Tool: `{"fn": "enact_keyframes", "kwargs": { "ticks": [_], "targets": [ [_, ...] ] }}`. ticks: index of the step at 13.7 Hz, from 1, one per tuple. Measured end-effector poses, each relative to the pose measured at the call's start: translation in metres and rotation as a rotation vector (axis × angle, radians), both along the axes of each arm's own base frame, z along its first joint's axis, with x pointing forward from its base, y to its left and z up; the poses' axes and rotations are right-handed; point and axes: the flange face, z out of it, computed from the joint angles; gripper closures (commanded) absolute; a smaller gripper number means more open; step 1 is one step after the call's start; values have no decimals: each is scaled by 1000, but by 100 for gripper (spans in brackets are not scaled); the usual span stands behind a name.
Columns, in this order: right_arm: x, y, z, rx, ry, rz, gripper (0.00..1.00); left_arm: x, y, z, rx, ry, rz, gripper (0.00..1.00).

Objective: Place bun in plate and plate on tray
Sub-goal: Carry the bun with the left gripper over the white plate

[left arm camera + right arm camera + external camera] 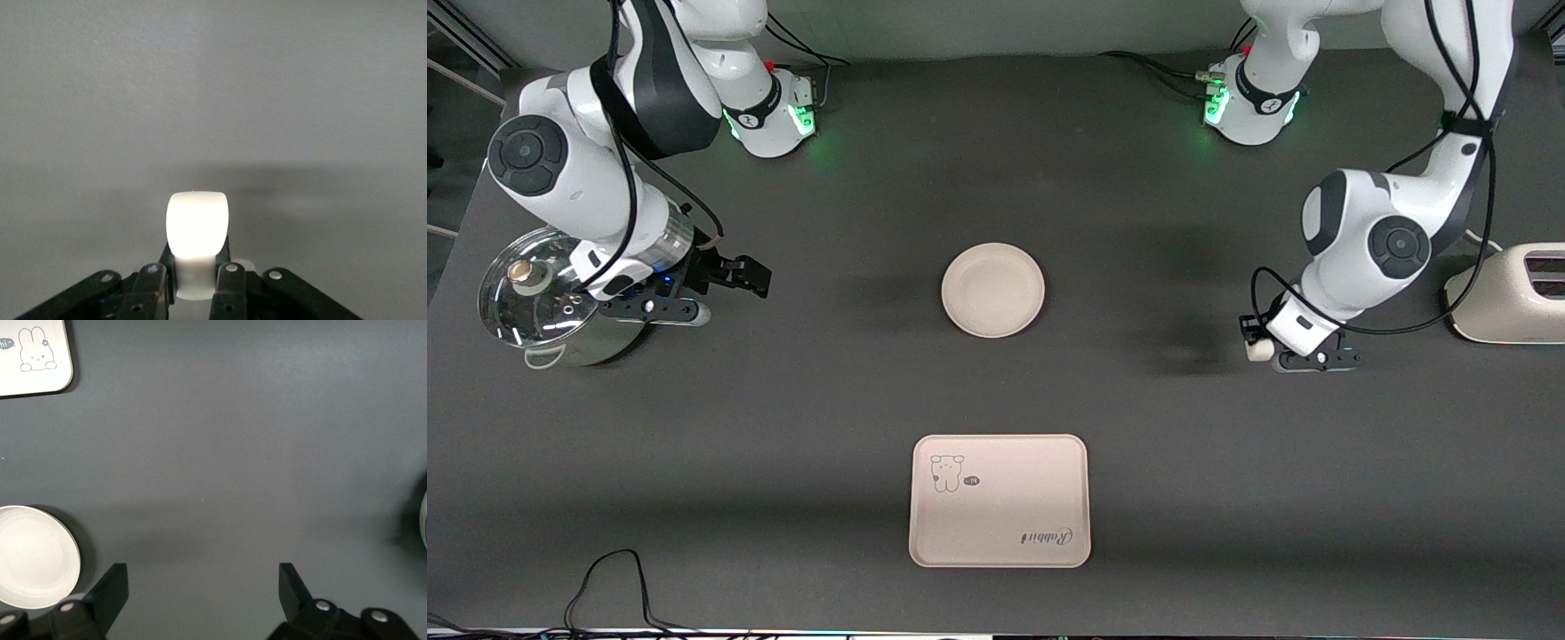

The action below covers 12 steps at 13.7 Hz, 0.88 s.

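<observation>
While the plate [992, 290] and tray [1000, 500] sit bare, left gripper [1261, 348] pinches the bun [1260, 350]; right gripper [752, 277] waits, fingers spread, beside the lidded pot [543, 302].

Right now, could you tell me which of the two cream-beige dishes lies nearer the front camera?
The cream-beige rectangular tray with the cartoon animal drawing; the round cream-beige plate lies farther off, at mid-table.

tray [1000, 524]: script "Rabbit" | small speech bubble beside its cartoon animal: "hi"
</observation>
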Motion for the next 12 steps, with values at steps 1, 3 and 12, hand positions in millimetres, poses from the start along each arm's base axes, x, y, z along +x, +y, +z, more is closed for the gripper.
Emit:
{"fn": "enact_keyframes", "kwargs": {
  "ticks": [1, 3, 12],
  "targets": [
    [0, 0, -1, 0, 2, 0, 0, 0, -18, 19, 1, 8, 16, 75],
    [0, 0, -1, 0, 2, 1, 0, -1, -62, 53, -3, 14, 50, 74],
    [-3, 12, 3, 44, -3, -3, 0, 19, -222, 92, -89, -6, 192, 71]
  ]
}}
